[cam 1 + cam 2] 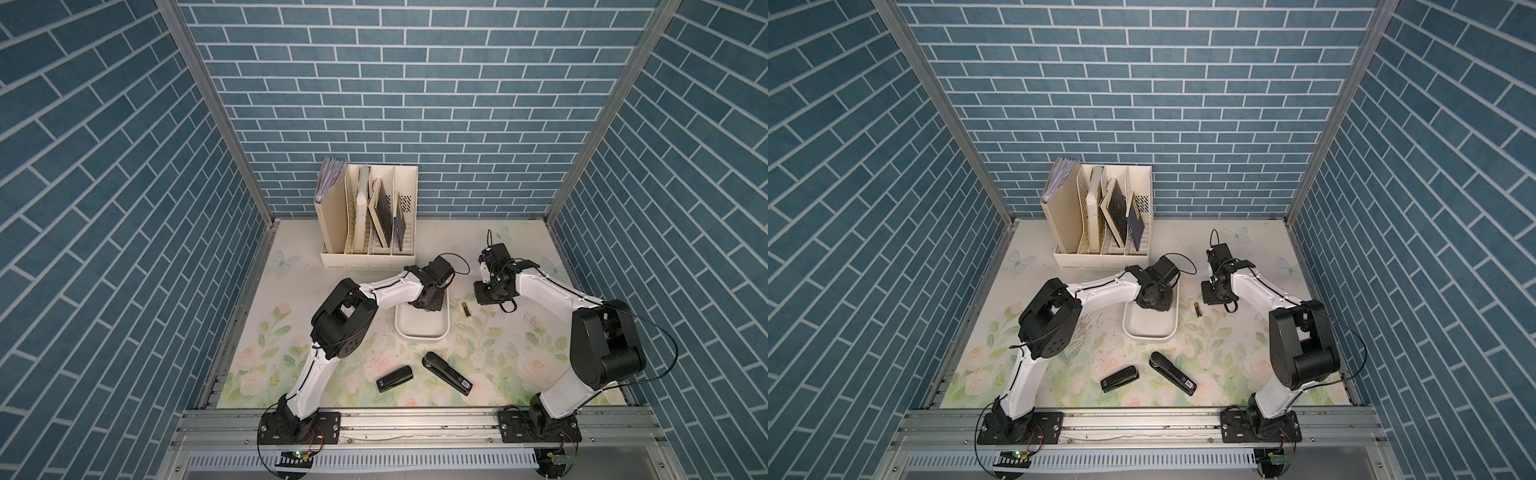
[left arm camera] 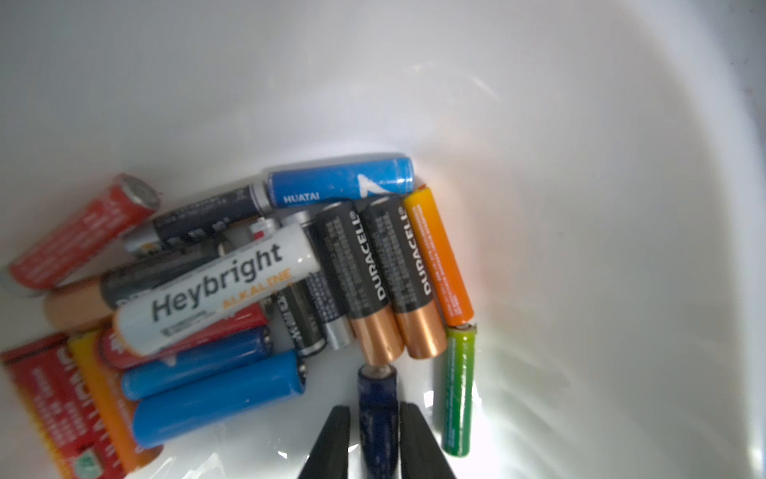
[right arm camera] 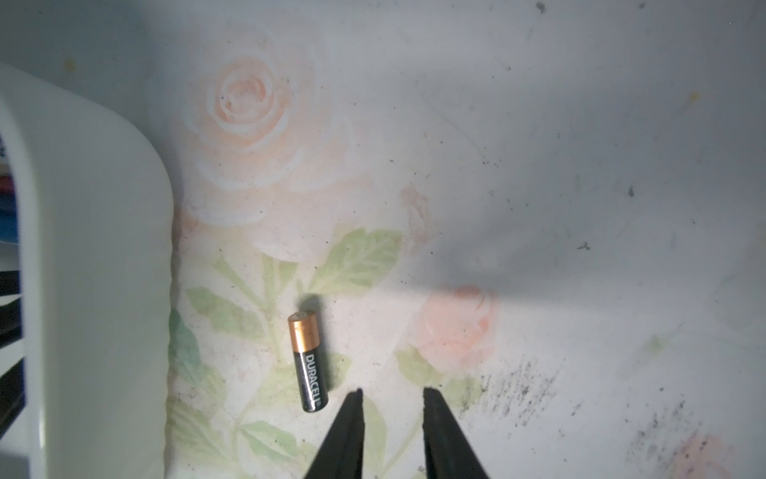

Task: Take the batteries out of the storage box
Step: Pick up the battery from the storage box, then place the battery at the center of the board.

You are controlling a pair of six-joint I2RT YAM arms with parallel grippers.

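The white storage box (image 1: 422,330) (image 1: 1150,328) lies mid-table, and the left arm reaches down into its far end. In the left wrist view my left gripper (image 2: 375,408) is closing on a dark blue battery (image 2: 377,390) lying on the box floor (image 2: 580,207). A heap of batteries (image 2: 257,269) lies beside it: white, blue, red, orange, green and black-and-gold. A black-and-gold battery (image 3: 309,361) (image 1: 466,309) lies on the mat just right of the box. My right gripper (image 3: 393,390) (image 1: 488,295) hangs open beside it with nothing between its fingers.
A cream file holder with books (image 1: 368,216) stands behind the box. Two black staplers (image 1: 395,378) (image 1: 448,373) lie on the floral mat nearer the front. The box corner (image 3: 95,249) is close to the right gripper. Blue brick walls enclose the table.
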